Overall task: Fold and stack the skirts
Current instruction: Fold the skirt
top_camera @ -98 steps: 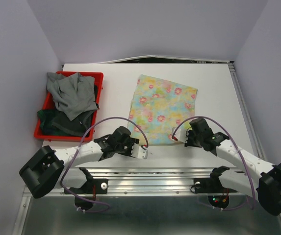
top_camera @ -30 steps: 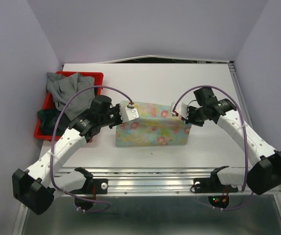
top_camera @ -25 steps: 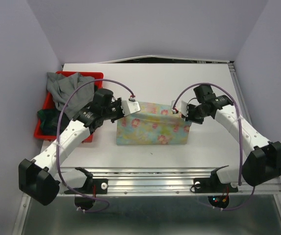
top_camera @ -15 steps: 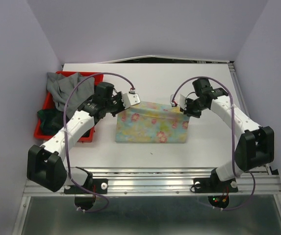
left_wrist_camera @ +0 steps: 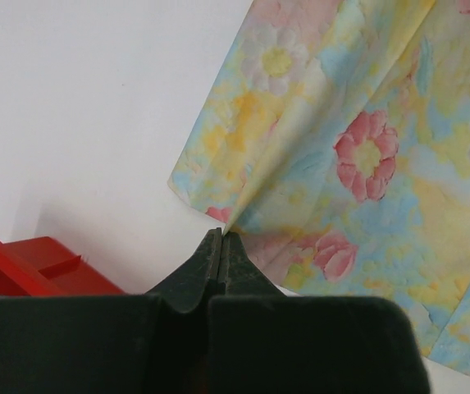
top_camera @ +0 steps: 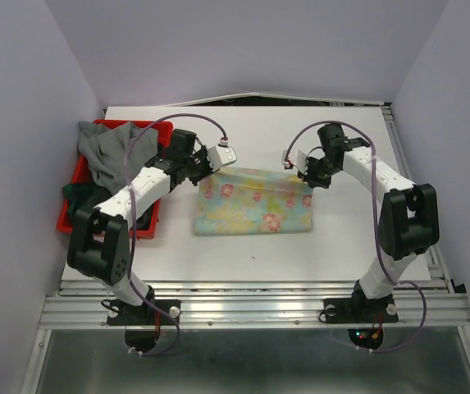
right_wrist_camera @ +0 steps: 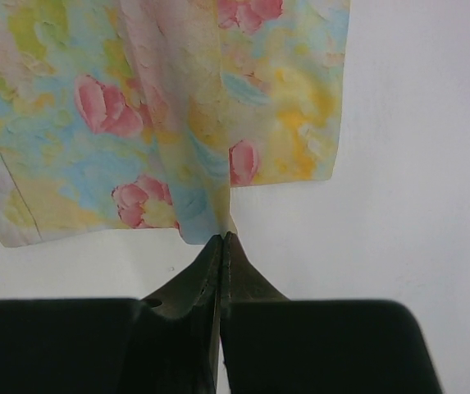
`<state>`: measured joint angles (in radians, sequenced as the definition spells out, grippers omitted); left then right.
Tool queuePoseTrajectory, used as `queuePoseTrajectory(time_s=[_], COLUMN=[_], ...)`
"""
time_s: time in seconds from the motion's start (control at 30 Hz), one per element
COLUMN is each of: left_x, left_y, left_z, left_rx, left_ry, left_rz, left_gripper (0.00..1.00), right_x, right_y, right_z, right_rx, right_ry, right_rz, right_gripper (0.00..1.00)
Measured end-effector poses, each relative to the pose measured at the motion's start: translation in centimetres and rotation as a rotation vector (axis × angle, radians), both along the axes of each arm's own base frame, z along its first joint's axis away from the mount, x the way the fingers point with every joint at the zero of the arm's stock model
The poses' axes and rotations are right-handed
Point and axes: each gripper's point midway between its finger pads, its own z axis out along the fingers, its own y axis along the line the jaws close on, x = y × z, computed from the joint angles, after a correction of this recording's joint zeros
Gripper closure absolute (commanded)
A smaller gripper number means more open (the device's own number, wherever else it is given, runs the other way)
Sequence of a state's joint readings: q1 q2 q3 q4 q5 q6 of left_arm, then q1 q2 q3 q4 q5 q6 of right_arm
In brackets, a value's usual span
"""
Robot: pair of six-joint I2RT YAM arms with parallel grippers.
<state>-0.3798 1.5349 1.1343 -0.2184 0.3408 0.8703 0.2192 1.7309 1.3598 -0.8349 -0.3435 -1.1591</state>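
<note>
Pastel floral skirt [top_camera: 255, 205] lies folded in half at mid-desk, its two far corners pinched in your closed left gripper [left_wrist_camera: 221, 238] and right gripper [right_wrist_camera: 221, 240]. You're finishing the first fold, I judge: next, lower the corners, let go, then fold crosswise. Bare desk [top_camera: 259, 131] lies beyond and to the right; the bin [top_camera: 65, 225] of other skirts [top_camera: 118, 156] crowds the left edge.
</note>
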Motion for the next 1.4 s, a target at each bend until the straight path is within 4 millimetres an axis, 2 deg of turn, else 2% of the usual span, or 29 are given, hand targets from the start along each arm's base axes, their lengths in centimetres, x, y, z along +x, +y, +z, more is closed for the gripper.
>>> queuePoseTrajectory(time_s=[0.13, 0.23, 0.33, 0.37, 0.4, 0.43, 0.5, 0.53, 0.63, 0.7, 0.73, 0.8, 0.87, 0.93, 1.0, 1.07, 1.17, 1.27, 1.33, 1.4], left_x=[1.5, 2.6, 3.9, 4.4, 4.8, 5.3, 6.2, 6.8, 8.8, 10.2, 11.1, 12.0, 12.1, 11.0, 9.0, 6.5, 2.1, -0.8, -2.7, -4.4], left_y=[-0.1, 0.0, 0.2, 0.4, 0.4, 0.6, 0.6, 0.6, 0.6, 0.4, 0.4, 0.3, 0.3, 0.5, 0.5, 0.5, 0.4, 0.2, 0.0, 0.1], left_z=[-2.0, -3.7, -5.5, -6.0, -6.3, -6.7, -7.0, -7.0, -6.6, -5.5, -4.5, -2.6, -1.1, 0.2, 1.8, 3.1, 4.2, 3.5, 1.2, -1.4], left_rx=[0.004, 0.007, 0.01, 0.012, 0.015, 0.019, 0.019, 0.019, 0.015, 0.007, -0.006, -0.032, -0.056, -0.082, -0.121, -0.169, -0.237, -0.268, -0.27, -0.252], left_ry=[0.031, 0.062, 0.09, 0.098, 0.101, 0.105, 0.105, 0.102, 0.084, 0.065, 0.046, 0.022, 0.011, 0.033, 0.062, 0.104, 0.185, 0.264, 0.352, 0.443], left_rz=[0.019, 0.041, 0.071, 0.085, 0.093, 0.107, 0.124, 0.135, 0.173, 0.197, 0.211, 0.233, 0.251, 0.267, 0.267, 0.265, 0.259, 0.252, 0.257, 0.27], left_gripper=[1.0, 1.0, 0.96, 0.92, 0.81, 0.76, 0.68, 0.63, 0.57, 0.56, 0.52, 0.51, 0.51, 0.53, 0.54, 0.57, 0.61, 0.64, 0.66, 0.67], right_x=[0.8, 2.3, 3.7, 4.0, 4.3, 4.6, 5.1, 5.5, 6.9, 7.9, 8.7, 9.8, 11.8, 13.1, 13.9, 14.4, 14.8, 14.2, 13.5, 12.6], right_y=[0.1, 0.3, 0.3, 0.2, 0.1, -0.1, -0.4, -0.4, -0.5, -0.4, -0.2, 0.0, 0.4, 0.8, 1.3, 1.8, 2.6, 2.8, 2.7, 2.6], right_z=[-1.7, -2.9, -3.8, -4.0, -4.2, -4.4, -4.3, -4.2, -3.1, -1.8, -0.9, 0.8, 3.3, 4.7, 5.3, 4.5, 1.5, -2.2, -4.5, -5.8], right_rx=[0.006, 0.013, 0.023, 0.024, 0.025, 0.027, 0.032, 0.039, 0.067, 0.092, 0.112, 0.149, 0.206, 0.251, 0.296, 0.328, 0.353, 0.343, 0.326, 0.313], right_ry=[0.027, 0.047, 0.053, 0.056, 0.058, 0.062, 0.064, 0.064, 0.051, 0.032, 0.017, 0.0, -0.03, -0.045, -0.034, 0.009, 0.097, 0.198, 0.253, 0.291], right_rz=[-0.009, -0.028, -0.053, -0.065, -0.077, -0.098, -0.129, -0.148, -0.211, -0.247, -0.27, -0.299, -0.331, -0.35, -0.372, -0.398, -0.434, -0.469, -0.488, -0.499], right_gripper=[0.94, 0.92, 0.73, 0.61, 0.54, 0.42, 0.38, 0.32, 0.3, 0.3, 0.3, 0.3, 0.31, 0.33, 0.36, 0.39, 0.47, 0.53, 0.58, 0.63])
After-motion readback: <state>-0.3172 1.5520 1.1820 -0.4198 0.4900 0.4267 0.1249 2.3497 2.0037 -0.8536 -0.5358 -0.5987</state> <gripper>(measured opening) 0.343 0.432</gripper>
